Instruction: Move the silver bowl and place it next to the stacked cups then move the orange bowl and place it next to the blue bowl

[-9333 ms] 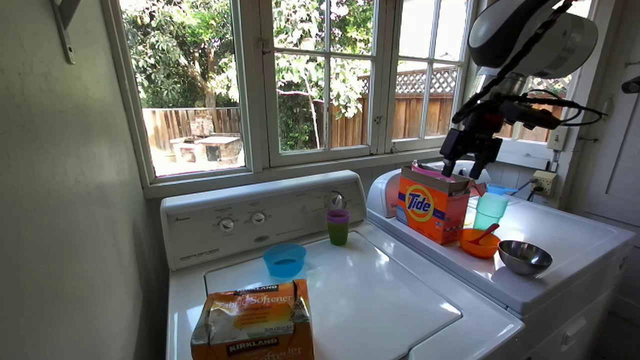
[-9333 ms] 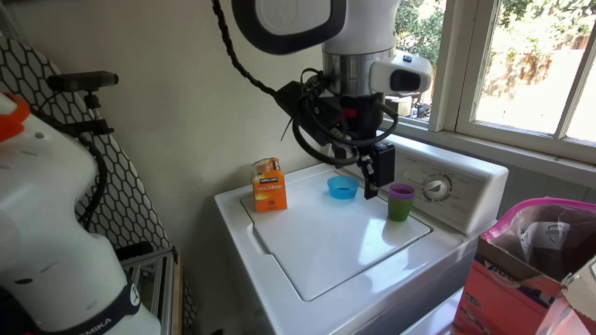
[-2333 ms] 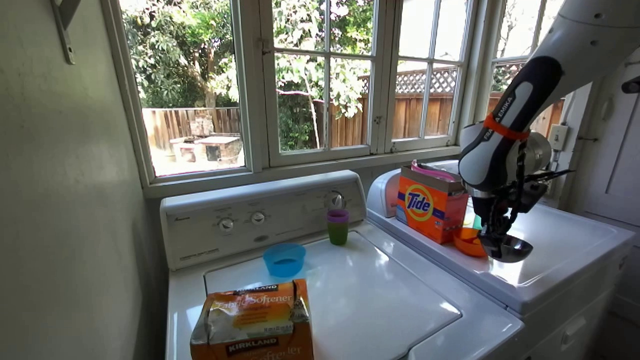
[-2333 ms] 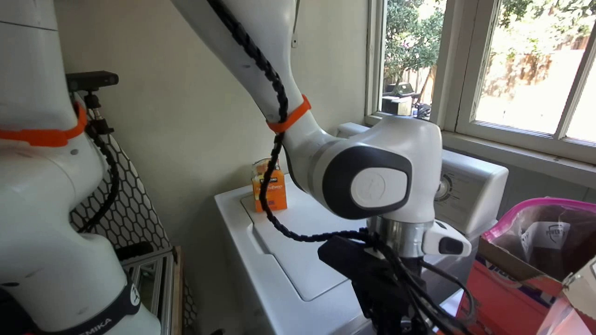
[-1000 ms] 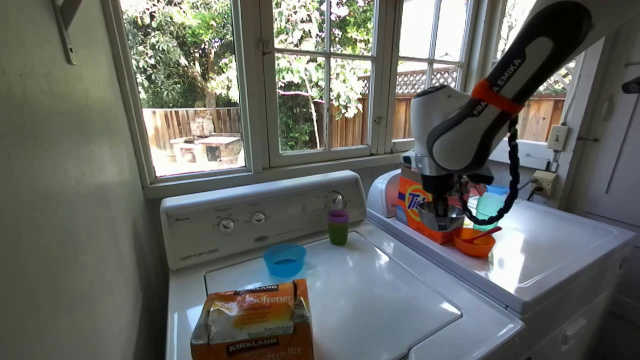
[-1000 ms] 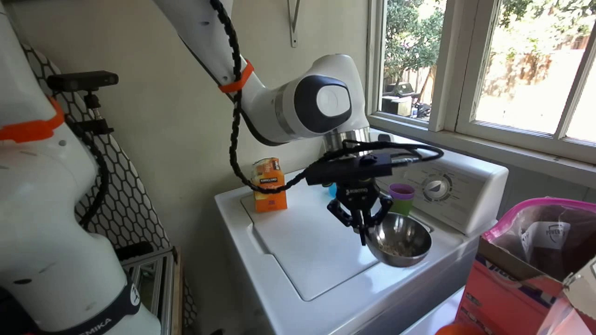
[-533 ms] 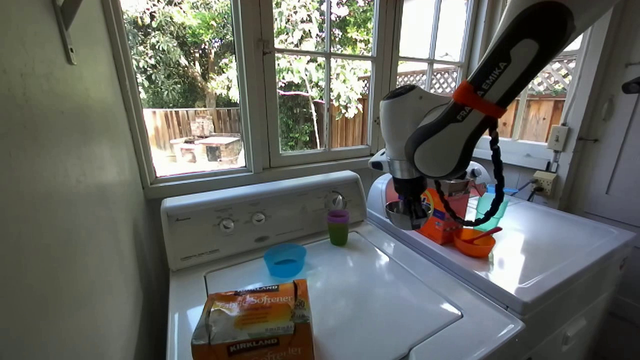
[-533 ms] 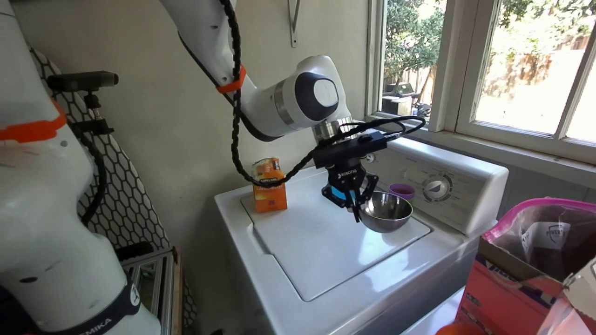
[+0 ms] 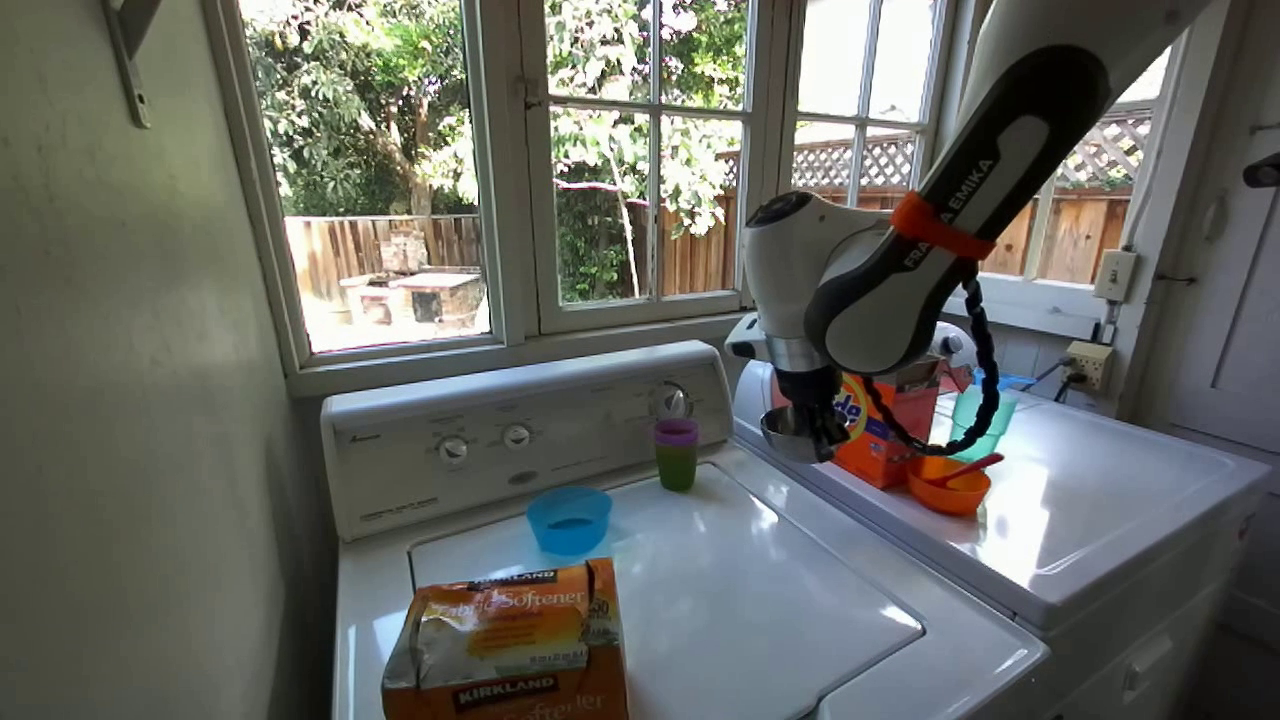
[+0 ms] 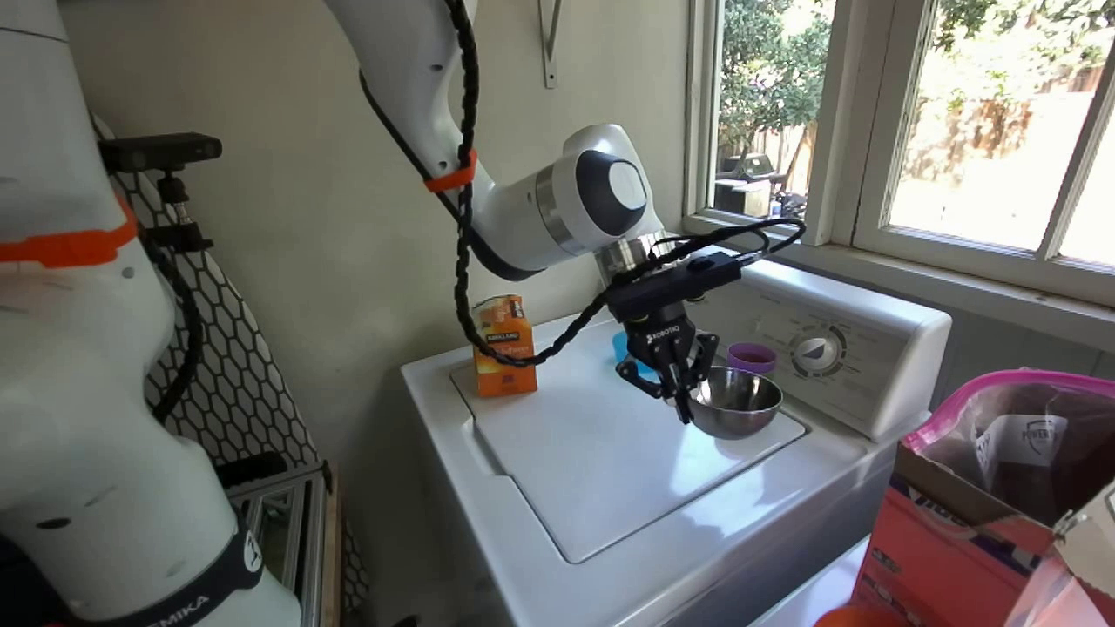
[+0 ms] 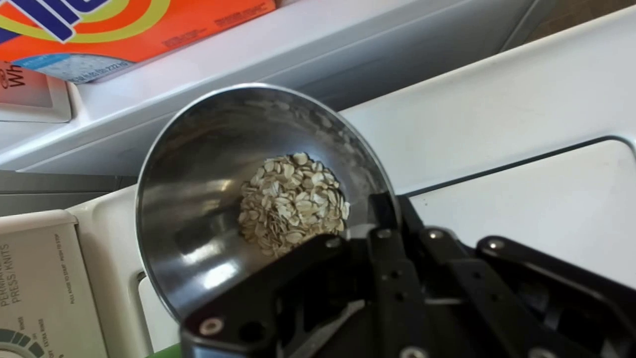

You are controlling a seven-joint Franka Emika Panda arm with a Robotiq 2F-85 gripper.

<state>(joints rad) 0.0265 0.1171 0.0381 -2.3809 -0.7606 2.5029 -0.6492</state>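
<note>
I have the tool (image 11: 394, 211) clamped on the silver bowl (image 11: 198, 154) at its rim, oats (image 11: 295, 201) inside, up in the air near the stacked cups (image 9: 677, 457). The blue bowl (image 9: 569, 520) sits near those cups; the orange bowl (image 9: 945, 497) stands well apart from them.

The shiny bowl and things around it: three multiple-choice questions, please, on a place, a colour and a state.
1. The red utensil rests in the:
A) blue bowl
B) orange bowl
C) softener box

2. The upper stacked cup is:
A) purple
B) yellow
C) white

3. The gripper is:
A) open
B) shut on nothing
C) shut on the silver bowl

1 B: an exterior view shows its handle over the bowl's rim.
2 A: purple shows above green.
3 C: the wrist view shows it clamping the rim.
</note>
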